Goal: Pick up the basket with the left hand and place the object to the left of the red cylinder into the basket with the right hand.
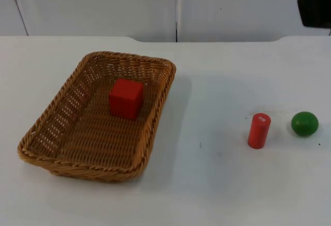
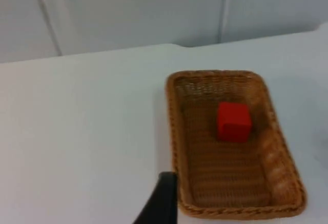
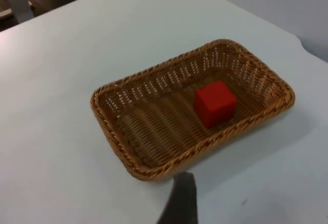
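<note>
Nearest you on the white tabletop (image 1: 217, 184), the basket (image 1: 49, 156) rests at about 8 o'clock, its long axis running from 7 toward 1 o'clock. The red cube (image 1: 125, 98) already lies inside it, so the placing looks done. The red cylinder (image 1: 258, 131) stands upright at 4 o'clock, the green ball (image 1: 304, 123) just beside it. Farthest, the right arm (image 1: 314, 4) waits at 2 o'clock; you cannot tell either claw's state.

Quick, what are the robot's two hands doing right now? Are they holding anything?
Left gripper: beside the basket, not holding it; open or closed cannot be told.
Right gripper: well away from the basket, holding nothing visible; cannot be told.
</note>
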### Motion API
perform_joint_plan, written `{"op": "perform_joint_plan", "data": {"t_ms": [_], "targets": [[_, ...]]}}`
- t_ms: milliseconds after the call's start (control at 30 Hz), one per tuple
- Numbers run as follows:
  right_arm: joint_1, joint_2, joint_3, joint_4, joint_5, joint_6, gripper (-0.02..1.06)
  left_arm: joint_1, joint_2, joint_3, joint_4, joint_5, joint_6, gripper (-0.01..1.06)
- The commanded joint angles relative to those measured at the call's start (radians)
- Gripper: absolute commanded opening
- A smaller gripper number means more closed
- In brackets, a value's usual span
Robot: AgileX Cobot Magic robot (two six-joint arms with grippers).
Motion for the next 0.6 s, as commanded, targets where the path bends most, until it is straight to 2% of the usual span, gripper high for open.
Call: {"op": "perform_joint_plan", "data": {"t_ms": [0,267,567], "targets": [[-0.003,-0.005,0.021,0.001,-0.037,0.003,0.69,-0.007,-0.033,0.017,0.046,0.014,-0.052,0.84],[-0.003,-0.005,0.033,-0.006,-0.052,0.003,0.69,-0.007,-0.115,0.195,0.070,0.008,-0.111,0.84],[-0.003,-0.015,0.044,-0.028,-0.046,0.003,0.69,-0.007,-0.234,0.221,0.168,0.025,-0.161,0.84]]}}
